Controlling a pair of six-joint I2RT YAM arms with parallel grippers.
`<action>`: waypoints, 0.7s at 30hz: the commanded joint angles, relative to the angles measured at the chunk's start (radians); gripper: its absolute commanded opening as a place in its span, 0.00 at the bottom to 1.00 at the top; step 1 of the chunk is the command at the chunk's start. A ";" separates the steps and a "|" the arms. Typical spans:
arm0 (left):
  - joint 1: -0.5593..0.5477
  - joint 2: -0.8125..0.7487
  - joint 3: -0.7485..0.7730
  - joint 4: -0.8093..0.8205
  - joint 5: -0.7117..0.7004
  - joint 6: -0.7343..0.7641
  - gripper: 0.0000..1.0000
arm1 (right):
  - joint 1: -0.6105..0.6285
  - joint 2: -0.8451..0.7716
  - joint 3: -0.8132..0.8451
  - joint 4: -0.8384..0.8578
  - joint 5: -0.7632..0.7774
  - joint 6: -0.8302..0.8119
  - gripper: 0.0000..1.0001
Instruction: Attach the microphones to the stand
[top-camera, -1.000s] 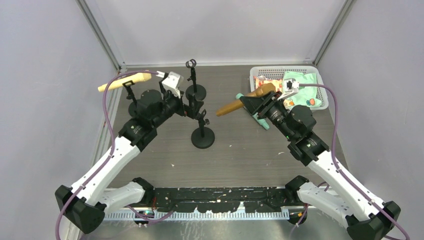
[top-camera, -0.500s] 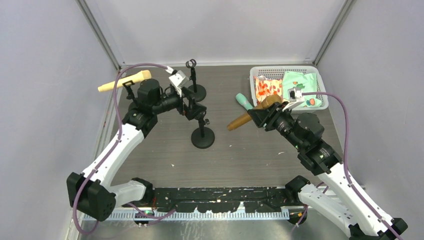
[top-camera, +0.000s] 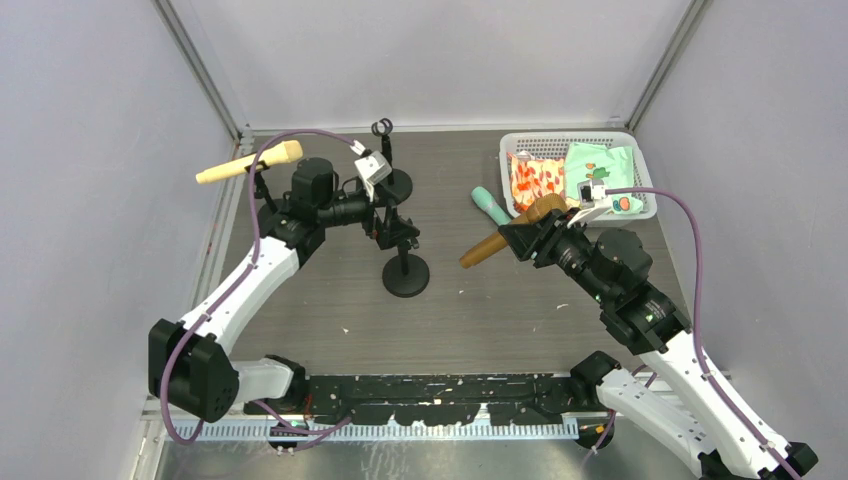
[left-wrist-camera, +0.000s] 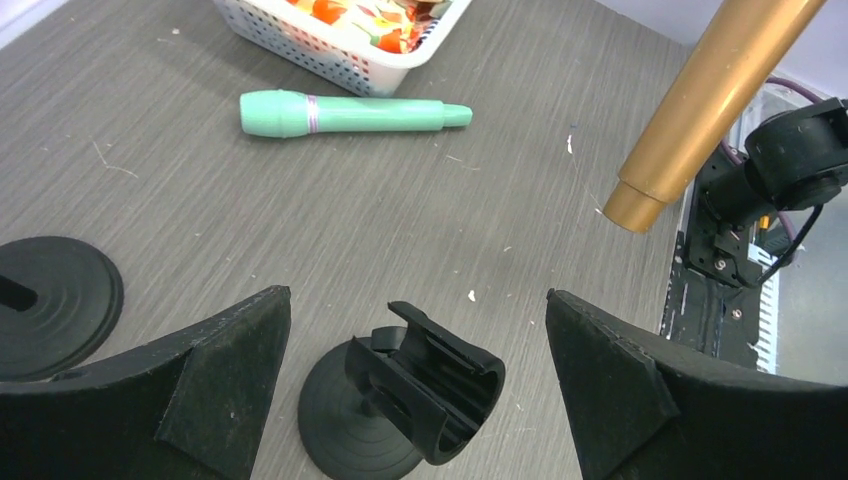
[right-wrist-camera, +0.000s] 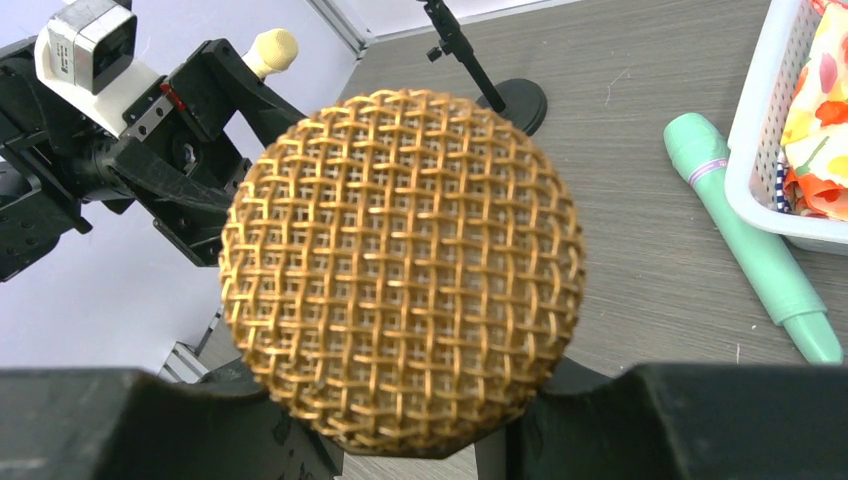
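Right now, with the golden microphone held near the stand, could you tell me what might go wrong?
The right pincer grips the golden-brown microphone near its head, so the tail could pivot when pressed into the clip. The left pincer stands open around that clip without holding it, so a push might tip the stand.

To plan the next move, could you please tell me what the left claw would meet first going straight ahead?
Probably the black clip of the front stand, which sits centred just ahead of the open left claw in its wrist view; how near it is I cannot tell.
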 joint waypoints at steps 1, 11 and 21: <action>0.004 0.006 -0.022 0.025 0.060 0.011 1.00 | -0.001 -0.010 0.055 0.017 0.013 -0.015 0.01; 0.005 0.091 0.013 -0.065 0.104 0.054 0.89 | -0.002 -0.020 0.064 -0.004 0.013 -0.022 0.01; 0.005 0.150 0.085 -0.139 0.166 0.055 0.53 | -0.002 -0.033 0.059 -0.012 0.048 -0.029 0.01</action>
